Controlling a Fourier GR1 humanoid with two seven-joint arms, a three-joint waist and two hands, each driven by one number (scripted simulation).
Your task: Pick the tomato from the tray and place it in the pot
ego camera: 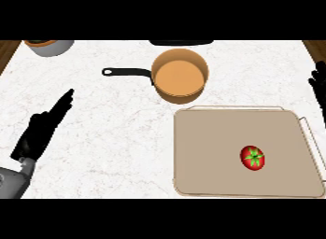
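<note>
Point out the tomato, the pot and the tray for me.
tomato [253, 158], head view, on its red skin beside the green stem.
pot [180, 75], head view, on its inner floor.
tray [207, 140], head view, on its bare floor.

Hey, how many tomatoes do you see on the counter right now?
1. The tomato lies on the tray, right of its middle, toward the near edge. None shows in the pot, and nothing seems to hide another.

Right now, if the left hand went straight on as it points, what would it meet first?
Likely nothing: the left hand points over bare counter, passing just left of the black pot handle. Height is unclear, so a graze is possible.
</note>
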